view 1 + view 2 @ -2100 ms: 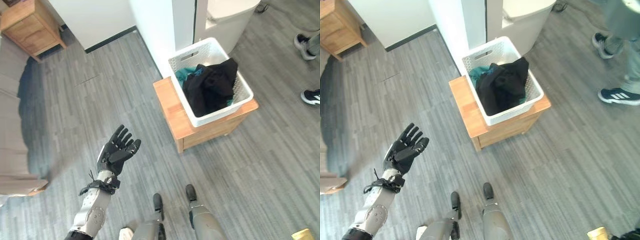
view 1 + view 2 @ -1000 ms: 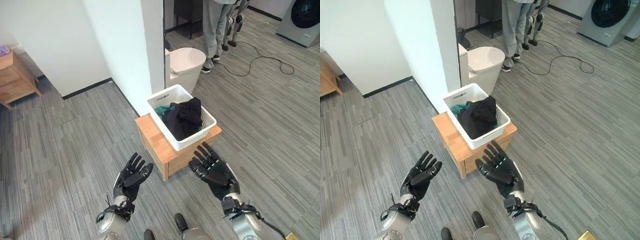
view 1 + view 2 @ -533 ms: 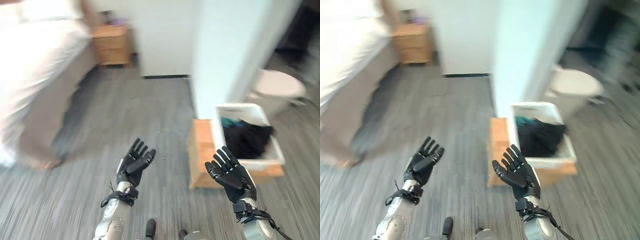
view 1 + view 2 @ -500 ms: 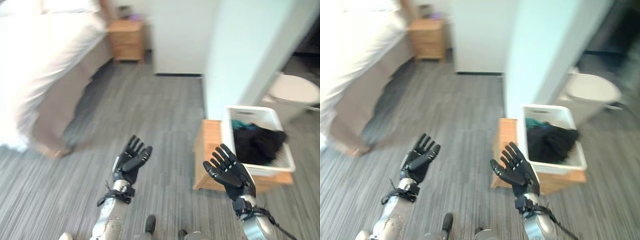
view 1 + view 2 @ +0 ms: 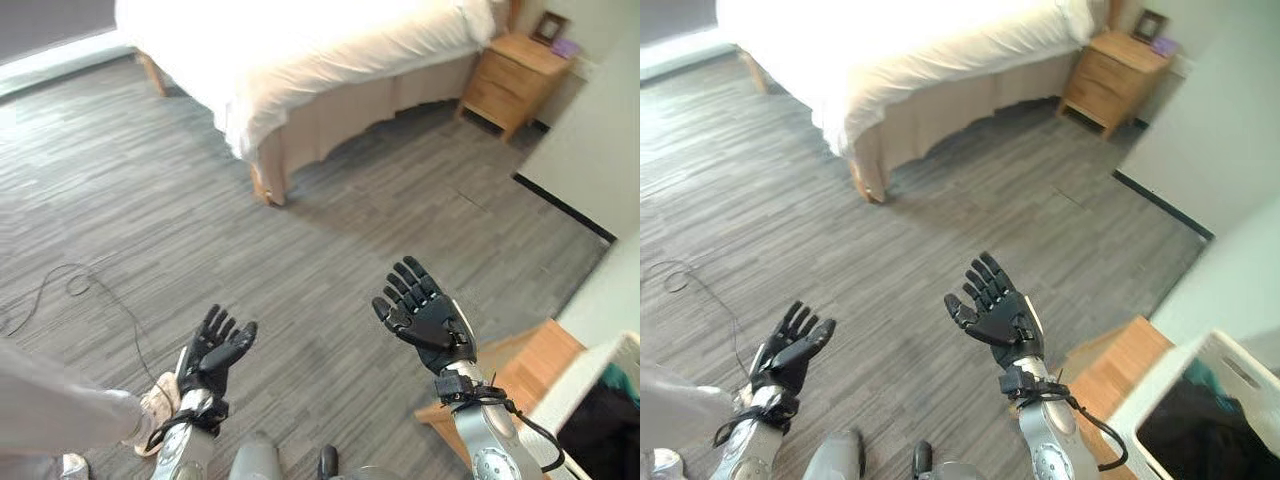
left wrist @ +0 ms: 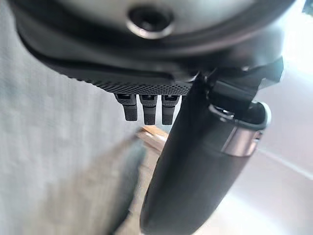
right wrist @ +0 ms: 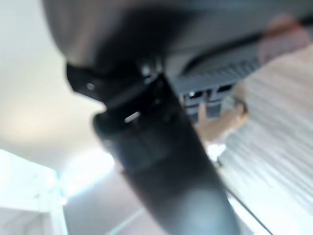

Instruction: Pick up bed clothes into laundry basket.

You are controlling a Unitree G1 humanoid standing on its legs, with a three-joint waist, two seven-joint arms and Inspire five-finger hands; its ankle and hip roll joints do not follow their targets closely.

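Note:
A bed (image 5: 300, 50) with white bedding stands at the far end of the room. The white laundry basket (image 5: 1200, 420) sits at the lower right on a low wooden stand (image 5: 1120, 375), with dark clothes (image 5: 1200, 435) and a bit of teal cloth inside. My left hand (image 5: 213, 352) is raised low on the left, palm inward, fingers straight and empty. My right hand (image 5: 422, 315) is held up in the middle, also open and empty. Both hands hang over bare floor, far from the bed.
A wooden nightstand (image 5: 515, 75) stands beside the bed at the back right. A white wall (image 5: 590, 140) runs along the right. A person's leg and shoe (image 5: 150, 400) show at the lower left. Grey plank floor (image 5: 150, 200) spreads between me and the bed.
The camera has swung left: the bed now lies ahead and the basket has slid to the lower right corner. Both hands stay open and raised.

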